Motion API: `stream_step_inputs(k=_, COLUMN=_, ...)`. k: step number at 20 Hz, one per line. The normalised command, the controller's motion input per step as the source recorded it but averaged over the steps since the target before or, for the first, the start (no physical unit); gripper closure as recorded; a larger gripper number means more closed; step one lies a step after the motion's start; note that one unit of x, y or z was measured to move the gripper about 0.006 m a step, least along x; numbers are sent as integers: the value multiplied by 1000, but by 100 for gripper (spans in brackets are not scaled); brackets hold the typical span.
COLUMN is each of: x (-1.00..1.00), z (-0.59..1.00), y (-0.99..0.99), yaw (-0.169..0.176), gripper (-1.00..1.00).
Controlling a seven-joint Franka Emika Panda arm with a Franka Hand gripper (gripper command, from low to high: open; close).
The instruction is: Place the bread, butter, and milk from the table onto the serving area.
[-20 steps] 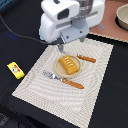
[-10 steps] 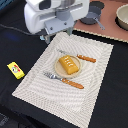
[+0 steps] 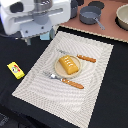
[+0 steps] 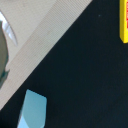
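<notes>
The bread (image 3: 69, 65) lies on the round tan plate (image 3: 56, 68) in the middle of the striped placemat (image 3: 95, 95). The butter (image 3: 15, 70) lies on the black table at the exterior view's left, off the mat; it also shows in the wrist view (image 4: 123, 20). The milk (image 4: 34, 107) stands on the black table just off the mat's edge (image 4: 35, 40). In the exterior view only a teal sliver of it (image 3: 48, 34) shows behind the hand. My gripper (image 3: 32, 39) hangs over the mat's far left corner by the milk, open and empty.
An orange-handled fork (image 3: 64, 80) and knife (image 3: 80, 57) flank the plate. A pinkish-brown board (image 3: 107, 30) at the back right carries a grey pan (image 3: 90, 15) and a bowl (image 3: 122, 15). A grey curved edge (image 4: 2, 50) shows in the wrist view.
The arm has moved from over the plate toward the exterior view's left and back corner of the mat. The bread stays on the plate; the butter has not moved.
</notes>
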Motion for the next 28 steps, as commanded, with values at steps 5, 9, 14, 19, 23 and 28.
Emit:
stream_step_inputs(k=5, x=-926, z=-213, y=-363, yaw=2, gripper=-100)
stream_step_inputs(k=9, x=-851, z=-266, y=-266, yaw=15, gripper=-100)
stream_step_inputs(k=14, x=-644, z=-338, y=-51, yaw=55, gripper=-100)
stream_step_inputs(k=19, x=-397, z=-375, y=0, yaw=91, gripper=-100)
stream_step_inputs(k=23, x=-394, z=-468, y=0, yaw=80, gripper=-100)
stream_step_inputs(k=28, x=-417, z=-534, y=-43, yaw=66, gripper=-100)
